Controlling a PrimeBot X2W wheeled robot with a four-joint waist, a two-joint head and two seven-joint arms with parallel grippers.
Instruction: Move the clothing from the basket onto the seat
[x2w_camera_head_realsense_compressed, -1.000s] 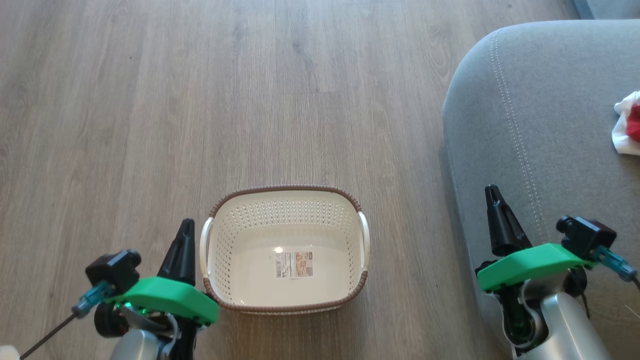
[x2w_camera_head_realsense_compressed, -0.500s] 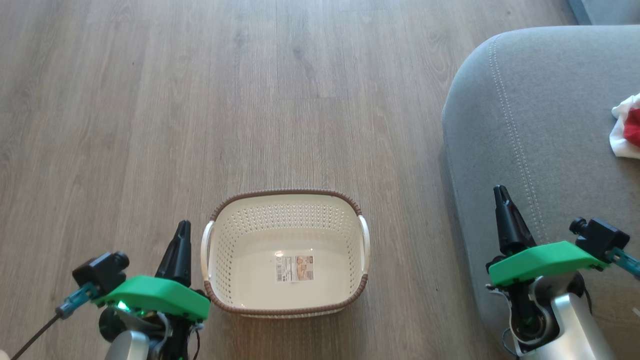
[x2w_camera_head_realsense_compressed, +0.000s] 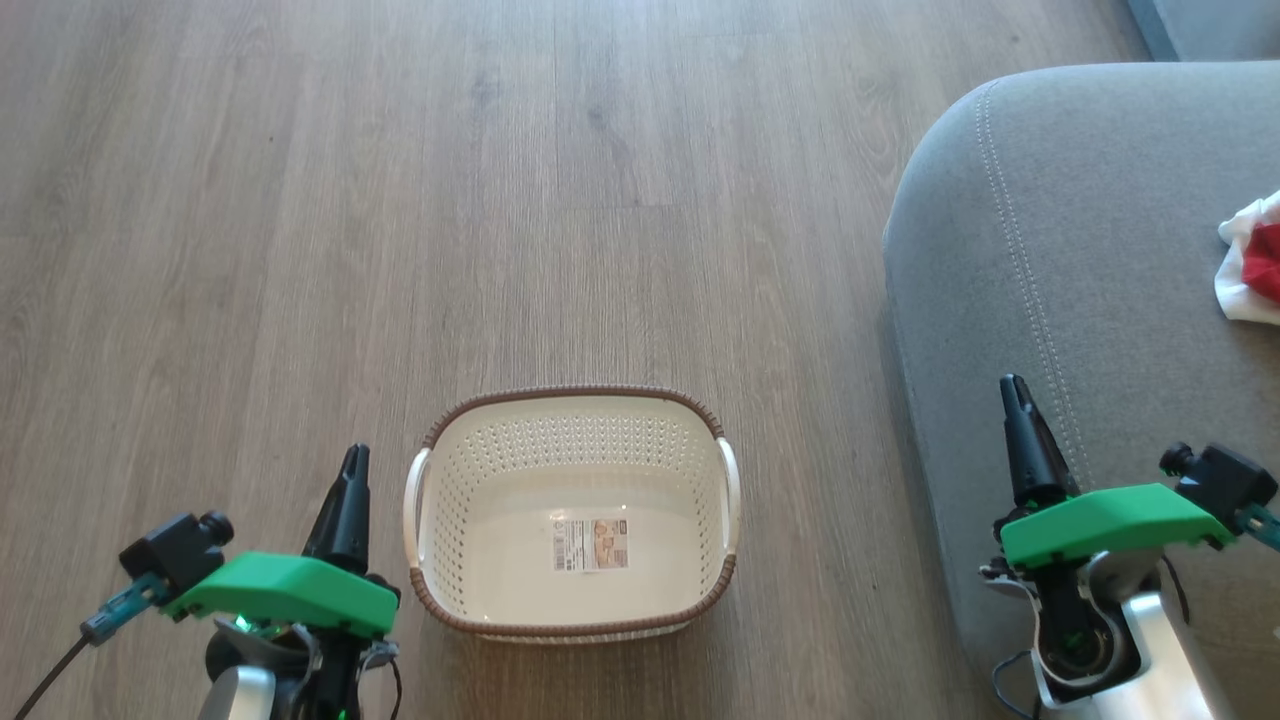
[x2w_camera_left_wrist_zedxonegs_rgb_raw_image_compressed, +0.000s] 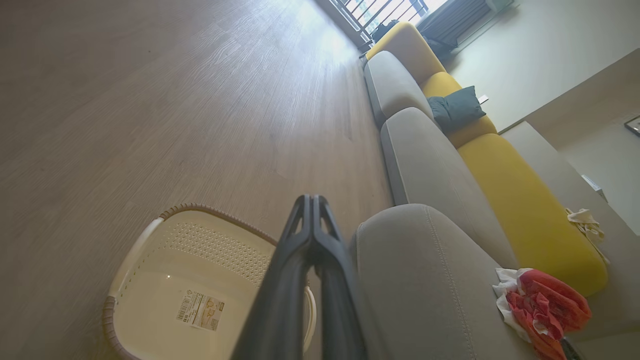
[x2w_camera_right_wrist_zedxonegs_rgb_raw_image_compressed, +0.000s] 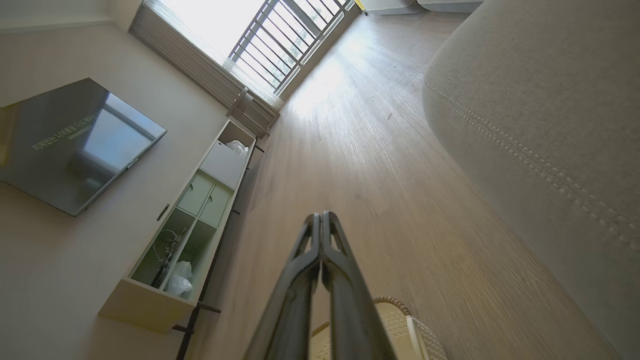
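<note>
Clothing of soft bright red fabric with white lining lies crumpled on the grey upholstered seat, well apart from the cream-white perforated plastic basket on the wooden floor, while left tool and right tool are each pressed together.

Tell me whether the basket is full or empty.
Empty. The basket shows its bare bottom and label; red clothing lies on the grey seat.
</note>
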